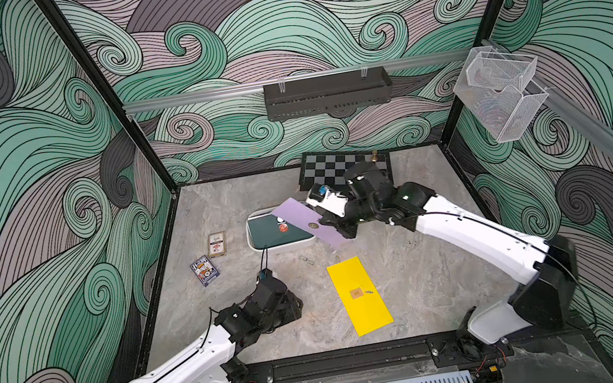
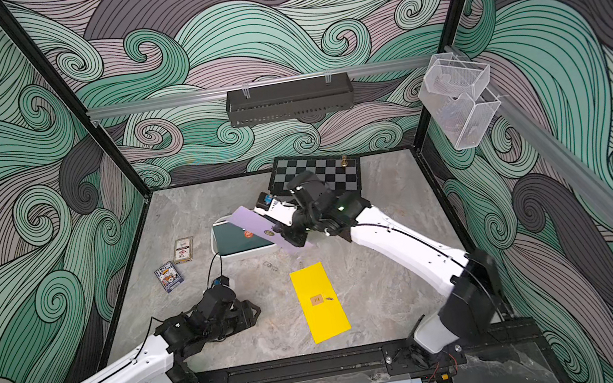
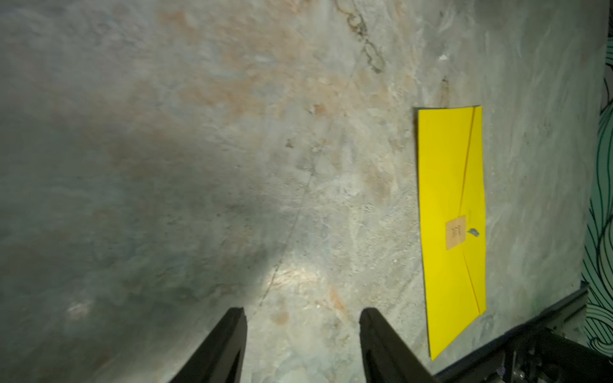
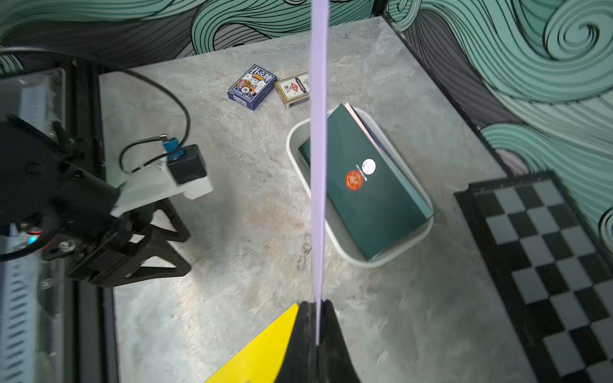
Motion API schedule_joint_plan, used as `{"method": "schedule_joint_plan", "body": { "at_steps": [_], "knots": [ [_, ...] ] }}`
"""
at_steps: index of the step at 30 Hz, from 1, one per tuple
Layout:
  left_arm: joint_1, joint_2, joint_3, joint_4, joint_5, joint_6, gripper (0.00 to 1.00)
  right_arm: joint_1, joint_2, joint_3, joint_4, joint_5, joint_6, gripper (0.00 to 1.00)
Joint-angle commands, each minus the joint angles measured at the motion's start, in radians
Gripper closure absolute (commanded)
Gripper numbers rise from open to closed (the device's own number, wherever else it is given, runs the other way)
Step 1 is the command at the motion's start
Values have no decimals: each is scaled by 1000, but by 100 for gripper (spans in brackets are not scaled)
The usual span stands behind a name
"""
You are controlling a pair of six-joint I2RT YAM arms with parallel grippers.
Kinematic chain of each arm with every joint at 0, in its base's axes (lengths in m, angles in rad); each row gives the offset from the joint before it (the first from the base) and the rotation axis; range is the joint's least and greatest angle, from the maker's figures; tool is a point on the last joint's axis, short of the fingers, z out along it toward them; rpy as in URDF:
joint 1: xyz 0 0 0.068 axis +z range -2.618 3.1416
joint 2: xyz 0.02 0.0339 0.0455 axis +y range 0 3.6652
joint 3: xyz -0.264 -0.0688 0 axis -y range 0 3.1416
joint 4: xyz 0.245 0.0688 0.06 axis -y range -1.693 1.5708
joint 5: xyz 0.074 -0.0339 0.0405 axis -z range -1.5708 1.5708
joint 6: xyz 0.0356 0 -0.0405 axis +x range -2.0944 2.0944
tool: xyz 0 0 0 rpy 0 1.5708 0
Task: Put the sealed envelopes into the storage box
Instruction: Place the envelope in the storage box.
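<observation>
Right gripper (image 4: 316, 303) fingertips pinched tight on the middle of one long edge of the lilac envelope (image 4: 319, 165), which the right wrist view shows edge-on. In both top views the lilac envelope (image 1: 301, 220) is lifted, its long axis diagonal from near-right toward far-left, its far end over the right part of the storage box (image 1: 280, 247).

Left gripper (image 3: 302, 315): jaws apart, nothing between them, low over bare table (image 1: 418, 287).

Counts:
- Envelopes: 1 lilac (held); 1 yellow envelope (image 1: 360, 297) flat on the table, flap side up, long axis near-to-far and slightly skewed; 1 dark green envelope (image 4: 371, 205) on top inside the box, lengthwise with the box. Peach and blue edges peek out beneath it, number unclear.
- 1 storage box, white, long axis left-right.
- 2 card packs left of the box: blue pack (image 4: 252, 87) reads "PLAYING CARDS"; gold-trimmed pack (image 4: 293, 90), text unreadable.
- 1 chessboard (image 1: 334, 169) at the back with 1 gold chess piece (image 1: 375, 155).
- 1 black perforated tray (image 1: 327, 94) on the back rail, 1 clear mesh bin (image 1: 499, 93) on the right rail.

Stickers: green has one orange and one white round seal; yellow has a tan square. Their print is too small to read.
</observation>
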Motion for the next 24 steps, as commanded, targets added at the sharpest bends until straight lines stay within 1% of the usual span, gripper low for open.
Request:
{"method": "schedule_joint_plan", "body": {
  "at_steps": [1,4,5,9,13,16,24],
  "knots": [
    [9,-35,0,-39,-59,-37,40,34,156,145,-92,137,-330,100],
    [9,-28,-7,-32,-61,-42,40,64,311,339,-148,239,-435,100],
    [9,-25,-6,-30,-58,-41,40,72,361,402,-171,254,-462,100],
    [9,-9,0,-30,-50,-38,40,91,518,595,-284,263,-536,100],
    [10,-21,-6,-25,-52,-33,40,108,650,750,-384,274,-552,100],
    [11,-34,-14,-17,-55,-32,40,116,701,806,-407,285,-562,100],
    [13,-18,-14,-3,-47,-26,40,121,763,833,-413,299,-570,100]
  ]
}}
